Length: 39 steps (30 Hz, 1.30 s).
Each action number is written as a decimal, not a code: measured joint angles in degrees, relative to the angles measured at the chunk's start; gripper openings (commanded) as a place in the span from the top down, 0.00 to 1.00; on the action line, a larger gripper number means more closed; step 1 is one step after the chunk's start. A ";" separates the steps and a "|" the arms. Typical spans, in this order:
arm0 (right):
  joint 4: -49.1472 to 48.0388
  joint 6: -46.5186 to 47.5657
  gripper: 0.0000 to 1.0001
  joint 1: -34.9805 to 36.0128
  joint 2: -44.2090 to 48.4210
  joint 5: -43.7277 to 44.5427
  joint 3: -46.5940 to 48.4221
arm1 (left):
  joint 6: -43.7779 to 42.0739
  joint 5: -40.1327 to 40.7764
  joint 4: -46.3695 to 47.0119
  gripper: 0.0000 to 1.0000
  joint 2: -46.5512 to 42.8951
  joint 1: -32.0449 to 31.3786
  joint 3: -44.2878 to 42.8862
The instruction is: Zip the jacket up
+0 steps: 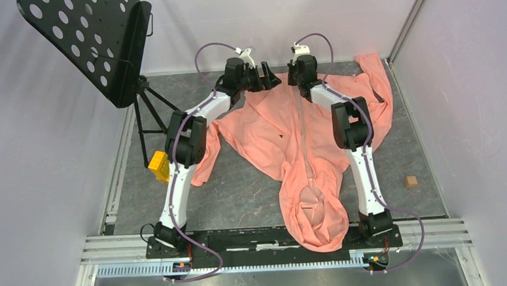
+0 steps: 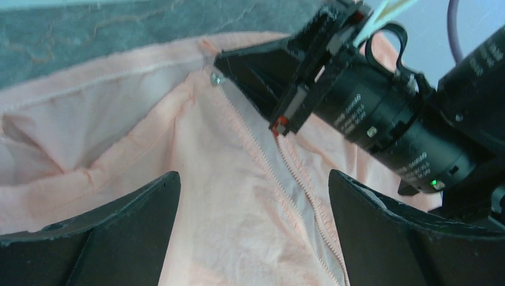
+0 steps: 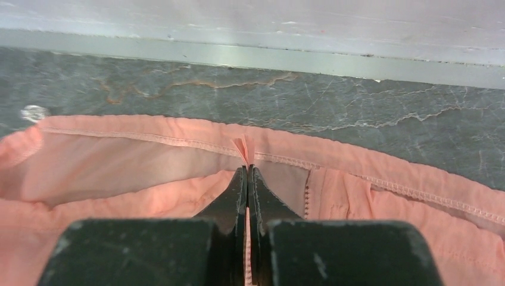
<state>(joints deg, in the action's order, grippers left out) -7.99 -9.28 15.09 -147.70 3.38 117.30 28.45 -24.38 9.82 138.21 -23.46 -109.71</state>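
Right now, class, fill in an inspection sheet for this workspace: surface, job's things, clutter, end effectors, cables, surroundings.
Surface: dark grey veined table.
Job's things: salmon jacket spread flat, hood towards the arm bases, paler zipper strip down the middle.
Clutter: yellow object at the left edge; small brown block on the right.
End effectors: left end effector open above the jacket; right end effector shut on the jacket's hem at the zipper.
Cables: purple cables loop off both wrists and run down the arms.
Surroundings: black perforated music stand far left; pale walls; metal rail at the near edge.
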 measured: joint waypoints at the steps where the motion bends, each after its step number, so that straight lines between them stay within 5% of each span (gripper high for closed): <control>1: -0.42 -0.59 1.00 -0.09 0.72 -0.52 -0.94 | -0.04 -0.17 -0.96 0.00 0.13 0.00 -1.01; 10: -5.46 -7.50 1.00 -1.31 9.66 -6.93 -7.17 | -5.70 -4.17 -5.86 0.02 3.63 0.02 -15.06; 14: -7.82 -11.76 1.00 -2.69 11.50 -11.32 -7.52 | -7.61 -6.73 -6.14 0.12 4.13 0.02 -15.61; 18: -9.07 -14.97 1.00 -3.58 12.33 -14.03 -9.03 | -8.57 -9.35 -6.08 0.01 5.46 0.15 -15.61; 39: -15.23 -27.52 1.00 -3.37 21.03 -22.51 -21.57 | -10.58 -10.23 -0.11 0.01 10.32 0.52 -20.09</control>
<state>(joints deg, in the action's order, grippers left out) -23.22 -36.80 11.73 -126.67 -19.14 95.72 17.87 -34.61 9.72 148.53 -22.94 -129.80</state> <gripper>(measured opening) 0.010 0.970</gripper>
